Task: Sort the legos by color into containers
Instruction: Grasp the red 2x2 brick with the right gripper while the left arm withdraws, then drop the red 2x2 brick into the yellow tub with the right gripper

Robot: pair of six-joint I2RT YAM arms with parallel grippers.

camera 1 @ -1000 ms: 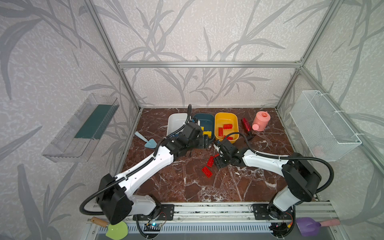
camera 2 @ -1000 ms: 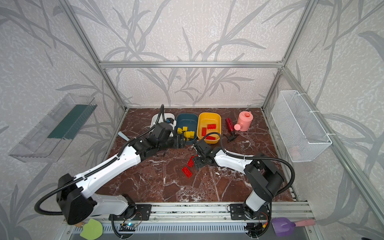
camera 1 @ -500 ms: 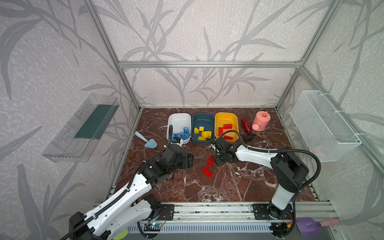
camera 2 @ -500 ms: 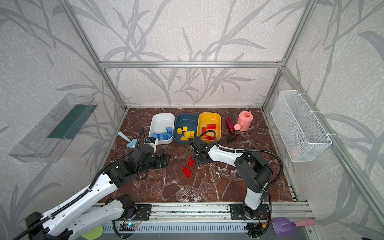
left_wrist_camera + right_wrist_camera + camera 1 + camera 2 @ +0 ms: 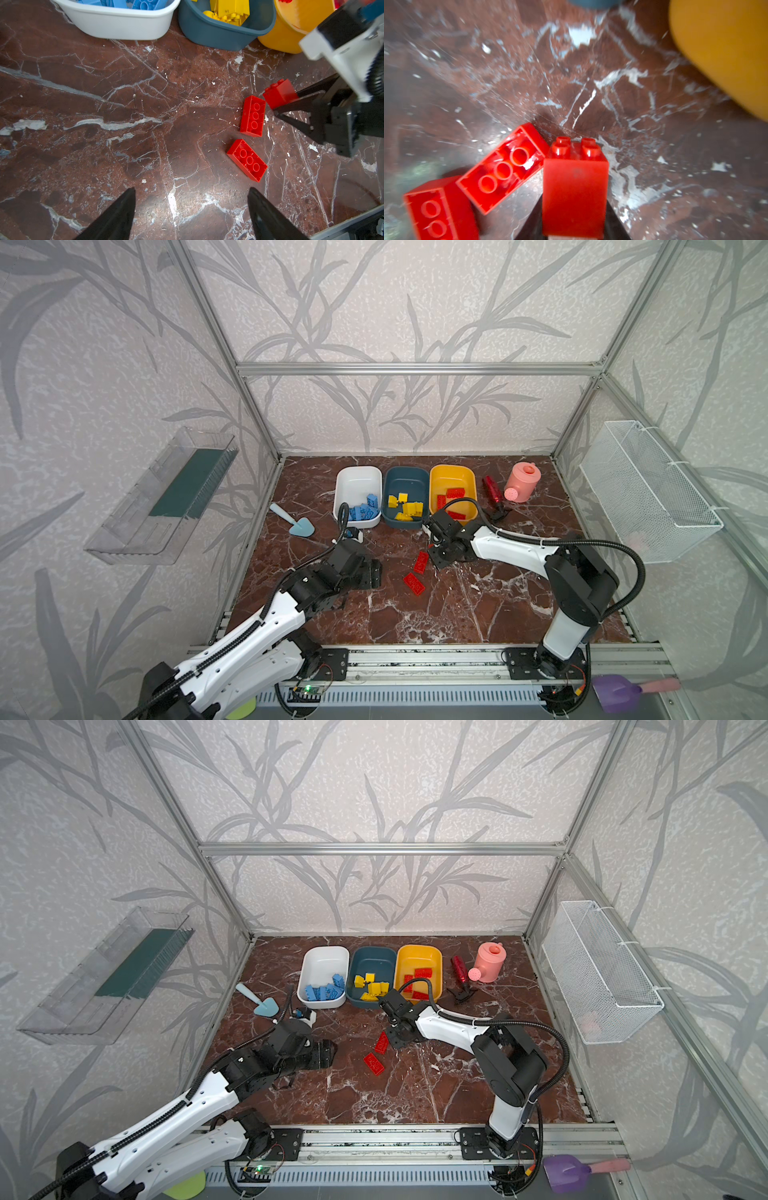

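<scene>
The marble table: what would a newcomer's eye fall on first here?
Three tubs in a row at the back: the white tub holds blue bricks, the teal tub yellow bricks, the yellow tub red ones. In front of them the right gripper pinches a small red brick, with two loose red bricks lying studs-down beside it.

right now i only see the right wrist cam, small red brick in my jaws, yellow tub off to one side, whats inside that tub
Observer: The yellow tub holds several red legos and no other colour.
Operator: good, wheres the left arm
Observer: The left gripper hangs open over bare table, apart from your held brick and the two loose red bricks.
Operator: and the other tubs
Observer: In both top views the white tub holds blue legos and the teal tub holds yellow legos.
</scene>
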